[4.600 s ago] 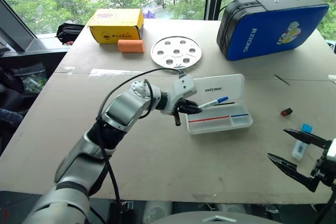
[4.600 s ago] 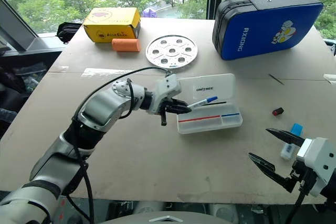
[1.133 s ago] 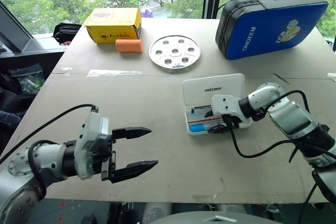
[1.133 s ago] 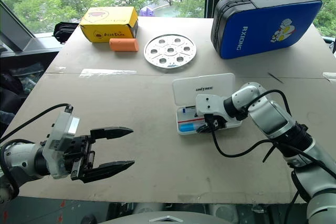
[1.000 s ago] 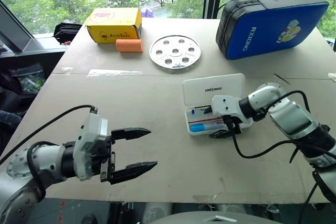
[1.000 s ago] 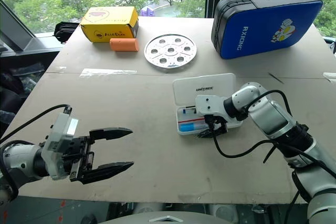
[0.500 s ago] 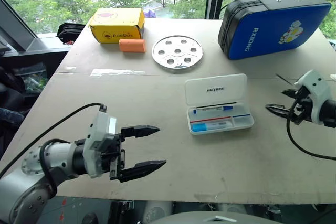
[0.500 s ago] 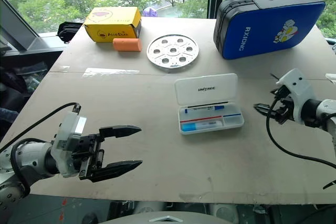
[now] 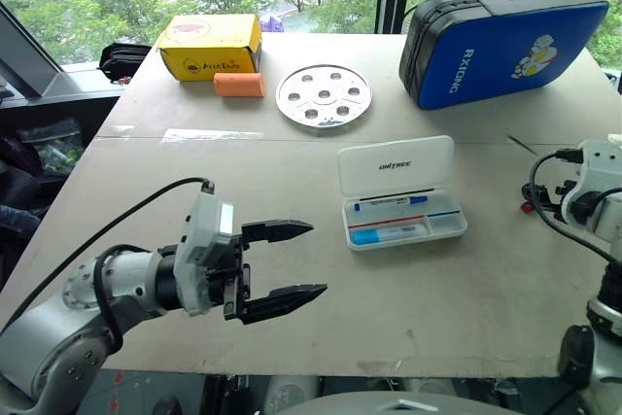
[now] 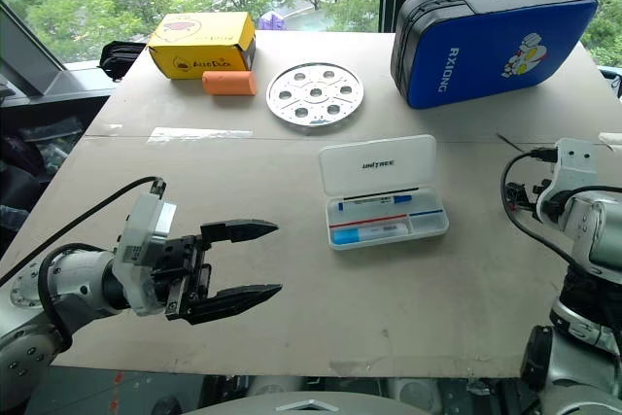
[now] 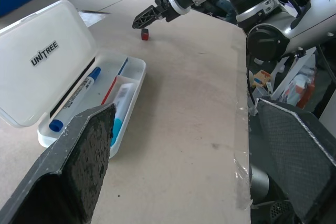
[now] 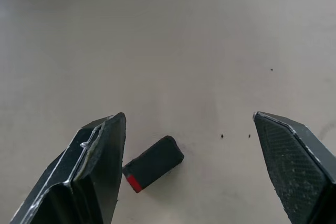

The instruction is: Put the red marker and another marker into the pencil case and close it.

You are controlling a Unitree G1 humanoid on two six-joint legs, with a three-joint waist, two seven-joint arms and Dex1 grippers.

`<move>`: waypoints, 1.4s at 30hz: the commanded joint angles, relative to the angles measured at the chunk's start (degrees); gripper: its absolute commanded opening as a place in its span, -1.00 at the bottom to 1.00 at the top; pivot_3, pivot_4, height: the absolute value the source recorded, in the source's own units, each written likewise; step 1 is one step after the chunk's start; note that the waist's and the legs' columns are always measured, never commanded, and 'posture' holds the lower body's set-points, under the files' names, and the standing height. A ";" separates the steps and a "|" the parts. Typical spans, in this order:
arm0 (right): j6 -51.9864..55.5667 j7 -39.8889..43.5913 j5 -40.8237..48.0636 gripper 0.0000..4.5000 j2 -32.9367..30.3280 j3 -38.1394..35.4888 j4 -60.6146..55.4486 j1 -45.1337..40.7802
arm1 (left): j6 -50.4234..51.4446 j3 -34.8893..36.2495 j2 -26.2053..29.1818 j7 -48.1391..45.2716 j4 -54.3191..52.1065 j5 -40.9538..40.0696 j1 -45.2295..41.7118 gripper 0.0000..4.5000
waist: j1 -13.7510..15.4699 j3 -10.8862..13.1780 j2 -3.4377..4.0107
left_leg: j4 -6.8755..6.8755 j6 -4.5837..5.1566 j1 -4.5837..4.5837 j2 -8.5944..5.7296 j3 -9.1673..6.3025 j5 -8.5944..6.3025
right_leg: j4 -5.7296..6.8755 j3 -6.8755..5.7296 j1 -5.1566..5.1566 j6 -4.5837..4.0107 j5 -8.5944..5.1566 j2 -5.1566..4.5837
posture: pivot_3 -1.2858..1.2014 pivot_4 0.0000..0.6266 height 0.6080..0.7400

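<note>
Left hand [image 9: 296,261] hung low over the near-left part of the worktop [image 9: 292,172], fingers spread wide and holding nothing, pointing right toward the pencil case [image 9: 400,203]. A clear strip of bare board lay between them; hand and case well apart.

Far-left back edge held a yellow box [image 9: 211,45] with an orange cylinder [image 9: 239,85] touching its front, and a perforated metal disc [image 9: 324,96] further right. All well behind the left hand.

Pencil case sat centre-right, lid open and tipped back, "UNITREE" lettering up. In the tray: a blue-capped marker [image 9: 392,203] along the hinge side, the tray divider with its red and blue stripes [image 11: 116,77] next to it, and a white marker with a light-blue end [image 9: 387,234] toward the front wall. I could not tell whether any of them was the red marker.

Big blue padded case [image 9: 505,41] stood at the back right, apart from the pencil case, open board between them.

Right hand [image 12: 191,169] was near the worktop's right edge, fingers released and wide, nothing between them. A small black-and-red cap [image 12: 153,162] lay on the board just beside one finger, whether touching I couldn't tell. Pencil case was well to that hand's left, bare board between
</note>
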 commanded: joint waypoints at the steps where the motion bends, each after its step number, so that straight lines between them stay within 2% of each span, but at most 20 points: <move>1: 3.96 -6.94 -4.25 0.73 5.50 -1.68 -7.48 -1.32 | -0.77 0.10 -0.35 0.33 -1.13 -0.63 0.27 0.94 | -0.05 -0.01 0.01 | 0.00 0.00 0.01 0.00 -0.01 0.00 | 0.01 -0.01 0.00 0.00 0.00 0.01 | 0.03 -0.52 1.00; 8: 4.11 -13.42 -8.57 0.73 11.31 0.47 -5.37 -1.56 | -2.34 -1.03 -1.25 -1.83 0.42 1.51 1.16 0.94 | -0.07 0.01 0.05 | -0.01 0.00 0.01 -0.05 0.04 0.00 | 0.00 0.01 0.00 0.00 0.00 -0.02 | 0.03 -0.52 1.00; 9: 4.11 -14.02 -8.96 0.51 11.60 0.31 -4.68 -1.68 | -2.69 -1.03 -1.31 -2.23 0.54 1.83 1.48 0.94 | -0.08 0.01 0.05 | -0.01 0.00 0.01 -0.05 0.04 0.00 | -0.01 0.01 0.00 -0.01 0.00 -0.02 | 0.03 -0.52 1.00; 10: 4.11 -14.40 -9.20 0.50 11.60 0.52 -4.13 -1.58 | -3.02 -0.96 -1.37 -2.59 0.67 2.09 1.86 0.94 | -0.11 0.01 0.06 | -0.01 0.00 0.01 -0.05 0.03 0.00 | -0.01 0.00 0.00 -0.01 0.00 -0.02 | 0.03 -0.52 1.00; 11: 4.08 -14.47 -9.14 0.36 11.76 0.51 -3.82 -1.47 | -3.43 -0.86 -1.42 -3.05 0.81 2.42 2.32 0.94 | -0.14 0.00 0.06 | -0.02 0.00 0.02 -0.05 0.03 0.00 | -0.01 0.00 0.00 -0.01 0.00 -0.02 | 0.03 -0.52 1.00; 14: 4.07 -14.14 -8.59 -0.27 12.55 -0.07 -3.73 -1.28 | -4.87 -0.18 -1.63 -4.62 1.29 3.47 4.19 0.94 | -0.06 0.00 0.06 | -0.02 0.00 0.03 -0.04 0.01 0.00 | -0.01 -0.02 0.01 -0.01 -0.01 -0.01 | 0.03 -0.52 1.00; 18: 1.91 -11.10 -6.23 -0.99 9.91 1.55 -3.69 1.05 | -6.77 0.30 -2.01 -6.00 1.73 4.68 6.55 0.94 | 0.14 -0.01 0.05 | -0.02 0.00 0.03 -0.04 0.00 0.00 | -0.04 -0.04 0.04 -0.02 -0.01 -0.04 | 0.03 -0.52 1.00; 21: -1.24 -7.98 -3.92 -1.00 7.75 2.74 -4.40 3.13 | -7.19 0.37 -2.02 -6.02 1.69 4.71 6.90 0.94 | 0.25 -0.03 0.02 | -0.02 0.00 0.03 -0.05 -0.03 0.00 | -0.08 -0.08 0.08 -0.02 -0.01 -0.08 | 0.03 -0.52 1.00; 22: -8.36 1.12 1.29 -1.00 4.41 4.69 -6.40 6.01 | -7.16 0.37 -1.97 -5.83 1.58 4.63 6.94 0.94 | 0.19 -0.03 0.03 | -0.02 0.00 0.03 -0.05 -0.02 0.00 | -0.09 -0.07 0.08 -0.02 -0.01 -0.08 | 0.03 -0.52 1.00; 23: -18.26 15.69 8.10 -1.00 -0.10 6.63 -8.86 9.44 | -7.06 0.42 -1.83 -5.66 1.41 4.51 6.99 0.94 | 0.28 -0.01 0.05 | -0.02 0.00 0.03 -0.05 -0.01 0.00 | -0.09 -0.06 0.08 -0.02 -0.01 -0.08 | 0.03 -0.52 1.00; 24: -25.66 26.07 13.02 -1.00 -3.47 8.01 -10.26 11.91 | -6.98 0.45 -1.70 -5.54 1.33 4.40 6.96 0.94 | 0.21 0.08 0.19 | -0.01 0.01 0.01 -0.07 -0.03 -0.01 | -0.11 -0.07 0.08 0.00 -0.02 -0.09 | 0.03 -0.52 1.00; 25: -34.00 34.53 13.21 -1.00 -10.68 12.44 -10.88 15.31 | -6.80 0.62 -1.51 -5.44 1.26 4.12 6.92 0.94 | 0.00 0.15 0.30 | -0.02 0.02 -0.01 -0.07 0.00 -0.01 | -0.17 -0.04 0.07 0.02 -0.02 -0.10 | 0.03 -0.52 1.00; 26: -38.55 39.25 12.79 -1.00 -15.42 15.18 -10.20 17.05 | -6.59 0.75 -1.29 -5.38 1.29 3.86 6.74 0.94 | -0.19 0.29 0.51 | -0.02 0.03 -0.02 -0.06 0.04 -0.02 | -0.18 -0.01 0.07 0.04 -0.01 -0.11 | 0.03 -0.52 1.00; 29: -52.49 53.29 11.98 -1.00 -27.05 23.76 -4.53 16.66 | -5.99 1.07 -0.51 -5.59 1.56 3.31 6.06 0.94 | -1.21 0.28 0.38 | -0.04 0.04 0.12 0.03 0.11 -0.02 | -0.14 0.02 0.10 0.08 -0.03 -0.01 | 0.03 -0.52 1.00; 31: -60.45 59.83 11.26 -1.00 -30.38 28.76 -0.10 13.30 | -5.72 1.10 -0.17 -5.65 1.59 3.20 5.73 0.94 | -1.58 0.29 0.28 | -0.03 0.04 0.16 0.15 0.09 -0.02 | -0.12 -0.01 0.11 0.06 -0.04 0.11 | 0.03 -0.52 1.00; 35: -68.46 67.25 9.52 -1.00 -30.80 36.82 7.46 5.16 | -4.76 1.54 0.22 -4.94 0.91 2.32 5.13 0.94 | -1.51 0.34 0.26 | 0.01 0.03 0.16 0.30 0.10 -0.02 | -0.07 0.03 0.09 0.04 -0.03 0.26 | 0.03 -0.52 1.00; 38: -75.25 69.68 5.66 -1.00 -30.00 41.84 13.93 0.39 | -4.05 2.26 0.58 -4.26 0.13 1.44 5.24 0.94 | -1.32 0.36 0.23 | 0.03 0.03 0.13 0.31 0.08 -0.02 | -0.07 0.03 0.07 0.04 -0.03 0.24 | 0.03 -0.52 1.00; 42: -80.11 71.14 2.96 -1.00 -28.45 45.05 20.69 -3.95 | -3.59 3.43 0.61 -3.30 -0.92 0.75 6.48 0.94 | -0.83 0.43 0.13 | 0.04 0.02 0.09 0.28 0.07 -0.02 | -0.08 0.01 0.07 0.03 -0.02 0.15 | 0.03 -0.52 1.00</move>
